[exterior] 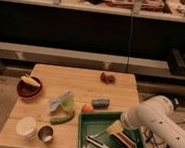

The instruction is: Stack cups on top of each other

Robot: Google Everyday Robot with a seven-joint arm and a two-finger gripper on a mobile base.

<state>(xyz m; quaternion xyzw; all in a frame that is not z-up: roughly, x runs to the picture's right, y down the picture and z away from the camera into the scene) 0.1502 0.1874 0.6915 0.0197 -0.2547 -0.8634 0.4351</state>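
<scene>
The white cup stands at the table's front left corner. The shiny steel cup stands right beside it, to its right. The translucent light-green cup is farther back near the middle of the table, next to a crumpled clear wrapper. None of the cups sits on another. My white arm reaches in from the right. My gripper is at its end, over the green tray, well to the right of all three cups.
A dark red bowl holding something yellow is at the left. A green cucumber, an orange, a blue packet and a dark brown item lie on the table. The green tray holds a sponge and utensils.
</scene>
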